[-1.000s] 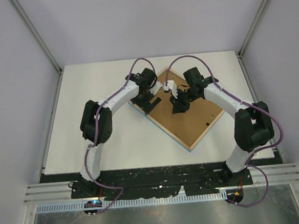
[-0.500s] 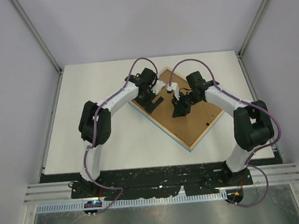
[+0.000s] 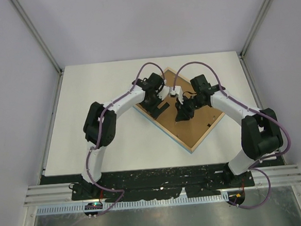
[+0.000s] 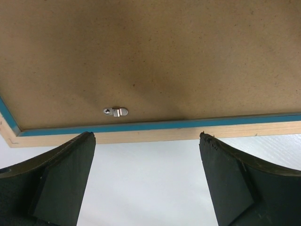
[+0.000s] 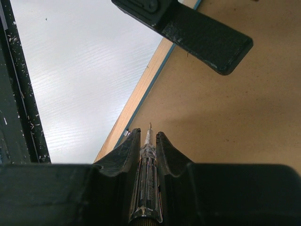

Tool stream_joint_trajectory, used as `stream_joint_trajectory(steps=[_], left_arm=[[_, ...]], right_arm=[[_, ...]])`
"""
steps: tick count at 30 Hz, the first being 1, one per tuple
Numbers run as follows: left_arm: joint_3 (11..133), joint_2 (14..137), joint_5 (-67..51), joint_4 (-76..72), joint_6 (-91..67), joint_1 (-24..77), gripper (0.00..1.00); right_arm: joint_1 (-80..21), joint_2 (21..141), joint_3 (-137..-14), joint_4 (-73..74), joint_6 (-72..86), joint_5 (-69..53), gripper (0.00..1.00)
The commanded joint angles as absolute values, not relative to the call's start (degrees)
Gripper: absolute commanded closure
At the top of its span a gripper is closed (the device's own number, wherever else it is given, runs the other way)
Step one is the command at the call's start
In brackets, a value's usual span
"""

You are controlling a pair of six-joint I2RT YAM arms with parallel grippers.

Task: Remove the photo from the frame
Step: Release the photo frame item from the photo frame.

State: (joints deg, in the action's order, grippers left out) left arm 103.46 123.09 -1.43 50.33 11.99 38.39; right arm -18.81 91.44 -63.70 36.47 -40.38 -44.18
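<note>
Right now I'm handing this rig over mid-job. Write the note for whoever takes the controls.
Left gripper: open wide beside the frame edge, holding nothing.
Right gripper: shut on a small screwdriver, tip aimed at the backing board near the frame's edge.
Frame: face down on the table, set like a diamond, brown board seated in it. A metal tab lies on the board near the left gripper.
Photo: not in view, presumably under the board.
Done: nothing removed yet.
Left: probably free the tabs, lift out the board, take out the photo.

Frame (image 4: 141,136) wood with blue sides; backing board (image 4: 164,56) matt fibreboard.
</note>
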Motion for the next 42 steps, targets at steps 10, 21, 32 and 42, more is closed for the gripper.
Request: stream_joint_trajectory(steps=[10, 21, 32, 42], left_arm=[[103.53, 127.09, -5.45, 52.21, 7.03, 38.67, 0.06], [104.06, 127.79, -5.71, 52.82, 5.8, 38.58, 0.08], [104.24, 127.88, -5.45, 52.82, 5.45, 38.67, 0.09], [104.5, 128.06, -5.36, 52.91, 5.27, 38.67, 0.09]], right_arm=[[-18.9, 87.98, -63.19, 35.86, -40.52, -43.77, 0.92], [-19.25, 91.31, -62.67, 35.95, -40.87, -43.51, 0.92], [-21.71, 92.11, -60.82, 38.67, -44.03, -43.59, 0.92], [-22.15, 92.99, -60.56, 39.99, -45.09, -42.8, 0.92]])
